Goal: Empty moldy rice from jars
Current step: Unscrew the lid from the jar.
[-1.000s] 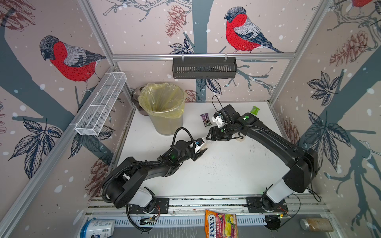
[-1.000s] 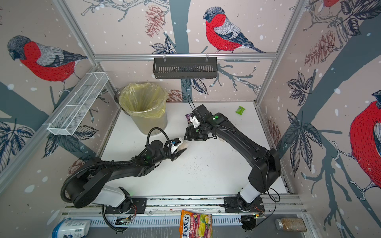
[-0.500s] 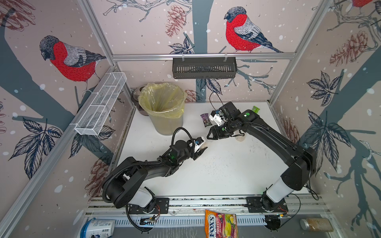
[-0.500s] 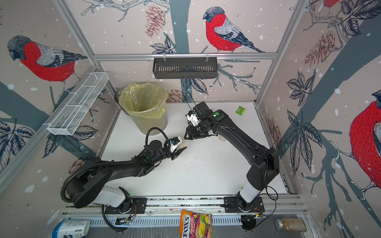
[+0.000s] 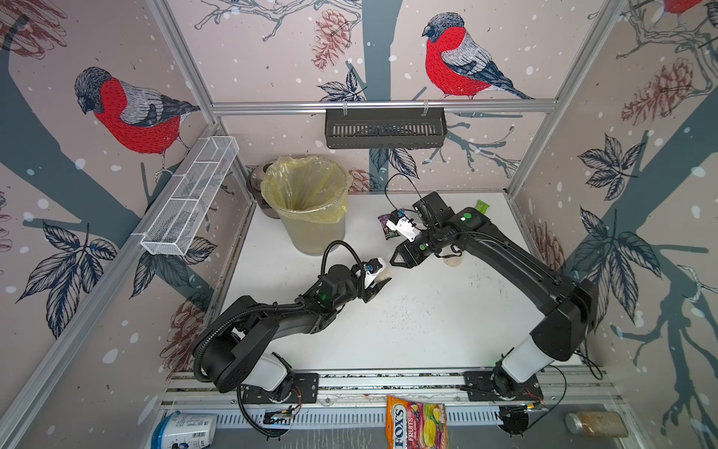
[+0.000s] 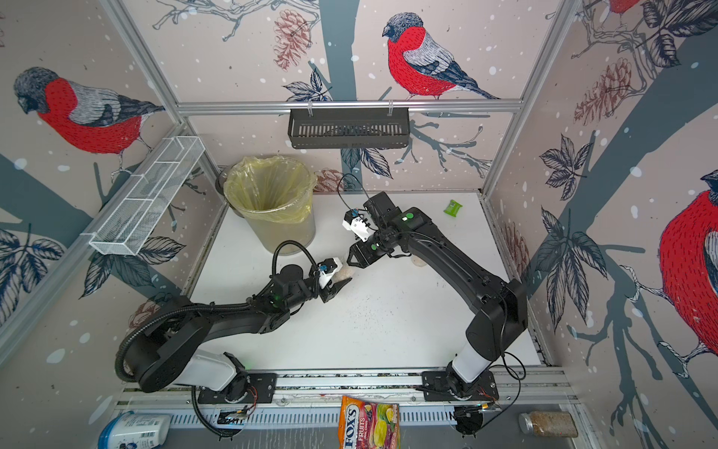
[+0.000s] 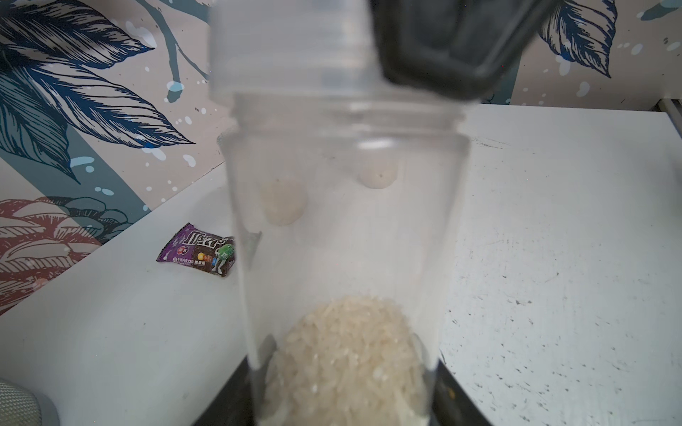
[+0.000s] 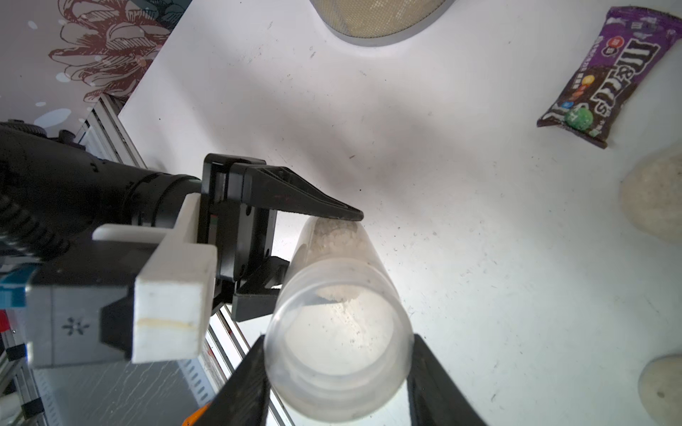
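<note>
At the centre of the table point(image 5: 427, 330): slim jar point(image 8: 339, 295), base with rice point(image 8: 334, 236) clenched in left gripper point(image 5: 382, 278). Long axis aimed far-right, lid point(image 8: 337, 361) clasped between the jaws of the right gripper point(image 5: 393, 262). Probably next: unscrewing, done by the right arm.

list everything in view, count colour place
held jar: 1, clear, holds rice, centre
other jars: 2, clear, near right arm
bin: 1, yellow, back left
m&m's packet: 1, purple, back
wrapper: 1, green, back right
wire basket: 1, white, left wall
slotted basket: 1, black, back wall
candy bag: 1, orange, front
tub: 1, white, front left
capped jar: 1, brown, front right
left gripper: black, shut on held jar
right gripper: black, shut on its lid
</note>
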### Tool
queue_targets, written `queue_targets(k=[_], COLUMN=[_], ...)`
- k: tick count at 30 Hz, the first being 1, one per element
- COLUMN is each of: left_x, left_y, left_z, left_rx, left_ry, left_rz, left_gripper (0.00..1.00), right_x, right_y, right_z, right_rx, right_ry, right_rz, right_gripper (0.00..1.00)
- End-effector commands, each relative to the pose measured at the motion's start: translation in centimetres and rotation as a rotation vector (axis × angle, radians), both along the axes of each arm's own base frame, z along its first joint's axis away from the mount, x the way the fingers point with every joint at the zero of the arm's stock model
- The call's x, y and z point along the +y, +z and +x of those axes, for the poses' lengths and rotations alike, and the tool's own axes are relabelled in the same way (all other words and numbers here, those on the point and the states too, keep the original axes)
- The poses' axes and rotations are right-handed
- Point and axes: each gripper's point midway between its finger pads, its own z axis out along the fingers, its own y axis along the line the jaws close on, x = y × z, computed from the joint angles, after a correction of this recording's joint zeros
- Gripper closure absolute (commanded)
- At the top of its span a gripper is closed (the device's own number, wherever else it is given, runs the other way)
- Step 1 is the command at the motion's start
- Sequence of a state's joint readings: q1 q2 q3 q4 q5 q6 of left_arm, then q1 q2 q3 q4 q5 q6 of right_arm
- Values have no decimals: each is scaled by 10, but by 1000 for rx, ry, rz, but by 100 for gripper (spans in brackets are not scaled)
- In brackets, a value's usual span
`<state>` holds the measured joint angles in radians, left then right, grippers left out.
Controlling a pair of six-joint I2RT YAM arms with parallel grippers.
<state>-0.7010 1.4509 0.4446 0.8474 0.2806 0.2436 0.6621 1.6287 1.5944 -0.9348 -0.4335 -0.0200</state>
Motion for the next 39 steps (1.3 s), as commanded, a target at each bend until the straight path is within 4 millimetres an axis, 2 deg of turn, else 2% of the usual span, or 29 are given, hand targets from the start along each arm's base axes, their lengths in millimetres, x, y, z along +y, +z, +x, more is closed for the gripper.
queue_targets(k=[1, 6, 10, 15, 22, 26, 28, 35, 39], left_x=[-4, -6, -7, -8, -12, -12, -11, -11, -12], left_y=[-7, -10, -11, -14, -19, -21, -21, -20, -20], left_z=[-14, -17, -19, -21, -22, -22, -22, -22, -22], left_rx=[19, 38, 48, 57, 74, 77, 77, 79, 80], left_ry=[-77, -98, -110, -121, -148, -149, -149, -154, -159], left_rz=[18, 17, 16, 20, 42, 48, 50, 54, 54], left_gripper=[100, 100, 100, 100, 100, 100, 100, 100, 100], right_x=[14, 10, 9, 9, 6, 3, 5, 9, 7], right_y=[19, 25, 29, 25, 25, 33, 37, 31, 29], right_z=[10, 15, 9, 3, 16, 25, 23, 5, 4], right_rx=[-134, -173, -189, -186, -206, -260, -277, -323, -344], right_ry=[131, 185, 251, 311, 314, 319, 348, 456, 470], right_rz=[88, 129, 151, 156, 144, 143, 156, 171, 146], right_gripper=[58, 59, 58, 55, 59, 58, 57, 53, 52])
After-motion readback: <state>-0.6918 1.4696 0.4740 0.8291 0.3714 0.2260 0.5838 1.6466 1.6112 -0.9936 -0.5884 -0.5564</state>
